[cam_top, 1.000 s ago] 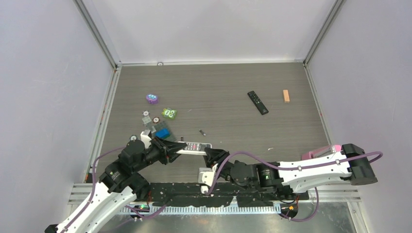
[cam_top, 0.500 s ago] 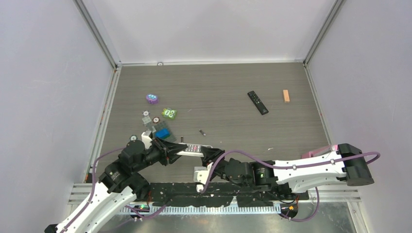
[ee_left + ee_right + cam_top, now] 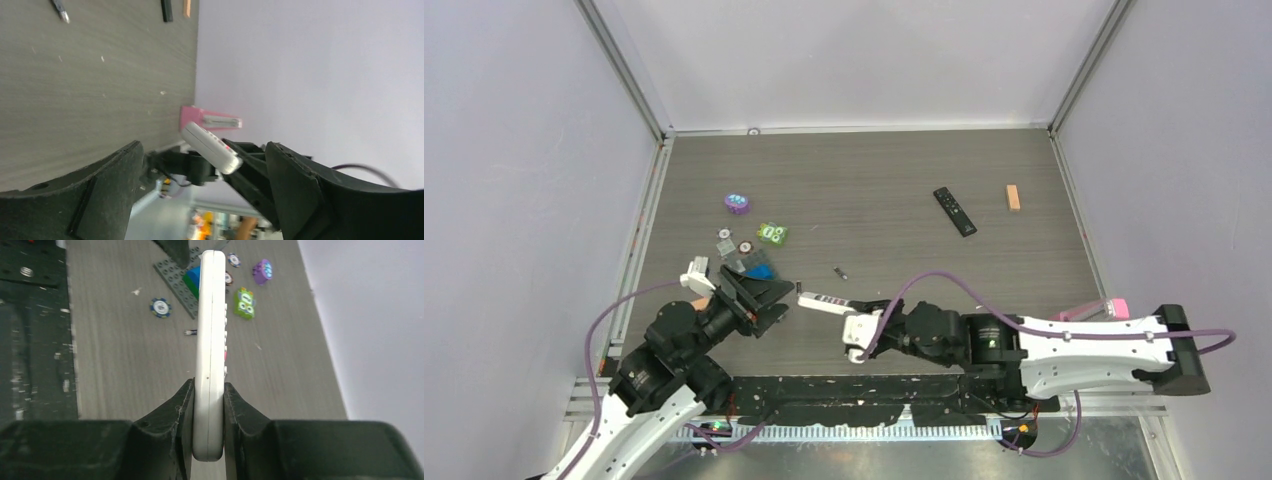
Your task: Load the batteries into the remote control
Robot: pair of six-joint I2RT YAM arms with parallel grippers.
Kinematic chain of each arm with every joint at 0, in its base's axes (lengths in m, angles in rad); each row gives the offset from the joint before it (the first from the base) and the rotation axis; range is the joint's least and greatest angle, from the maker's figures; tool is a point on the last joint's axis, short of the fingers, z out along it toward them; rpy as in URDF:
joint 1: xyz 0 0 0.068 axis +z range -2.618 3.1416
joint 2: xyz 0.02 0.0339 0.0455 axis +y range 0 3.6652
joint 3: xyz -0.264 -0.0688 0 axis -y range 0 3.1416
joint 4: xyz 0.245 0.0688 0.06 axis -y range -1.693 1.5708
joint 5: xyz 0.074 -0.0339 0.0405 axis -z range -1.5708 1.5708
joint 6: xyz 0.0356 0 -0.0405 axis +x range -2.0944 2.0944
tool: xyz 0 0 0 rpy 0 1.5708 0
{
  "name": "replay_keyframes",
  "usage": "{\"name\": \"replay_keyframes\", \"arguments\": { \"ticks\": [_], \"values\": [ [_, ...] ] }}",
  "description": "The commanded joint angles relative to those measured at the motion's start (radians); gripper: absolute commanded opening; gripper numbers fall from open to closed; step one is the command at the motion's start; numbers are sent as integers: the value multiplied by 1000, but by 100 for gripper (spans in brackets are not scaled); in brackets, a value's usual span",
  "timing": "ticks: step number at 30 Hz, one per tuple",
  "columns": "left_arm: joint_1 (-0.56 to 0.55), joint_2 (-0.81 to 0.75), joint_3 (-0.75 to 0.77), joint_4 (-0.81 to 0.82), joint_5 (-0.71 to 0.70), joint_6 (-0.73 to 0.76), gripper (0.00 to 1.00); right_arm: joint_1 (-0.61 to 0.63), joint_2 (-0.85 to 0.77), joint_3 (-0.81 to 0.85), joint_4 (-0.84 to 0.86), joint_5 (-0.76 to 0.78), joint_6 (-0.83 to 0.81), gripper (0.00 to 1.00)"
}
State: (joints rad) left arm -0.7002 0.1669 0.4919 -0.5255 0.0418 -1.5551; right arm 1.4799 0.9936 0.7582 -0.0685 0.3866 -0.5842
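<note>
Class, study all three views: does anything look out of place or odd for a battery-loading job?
The white remote hangs above the table, pinched at one end by the right gripper alone. The left gripper stands open, apart from it. Two batteries lie loose on the table.

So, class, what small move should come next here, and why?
Probably send the open, empty left gripper to the white remote, to take it over: the right gripper clamps the white remote, and no cell is held yet.

Remote [image 3: 822,299] in right pincer [image 3: 209,395], left pincer [image 3: 771,299] at its left, batteries [image 3: 840,271] behind.
</note>
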Motion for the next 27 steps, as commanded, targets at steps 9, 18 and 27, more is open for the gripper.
{"name": "replay_keyframes", "arguments": {
  "ticks": [9, 18, 27],
  "values": [
    [-3, 224, 407, -46, 278, 1120, 95, -239, -81, 145, -347, -626, 577, 5],
    [-5, 427, 505, -122, 709, 1376, 89, -276, 82, 316, -470, -960, 628, 5],
    [-6, 373, 338, 24, 802, 1318, 81, -301, 165, 407, -428, -1142, 704, 5]
  ]
}}
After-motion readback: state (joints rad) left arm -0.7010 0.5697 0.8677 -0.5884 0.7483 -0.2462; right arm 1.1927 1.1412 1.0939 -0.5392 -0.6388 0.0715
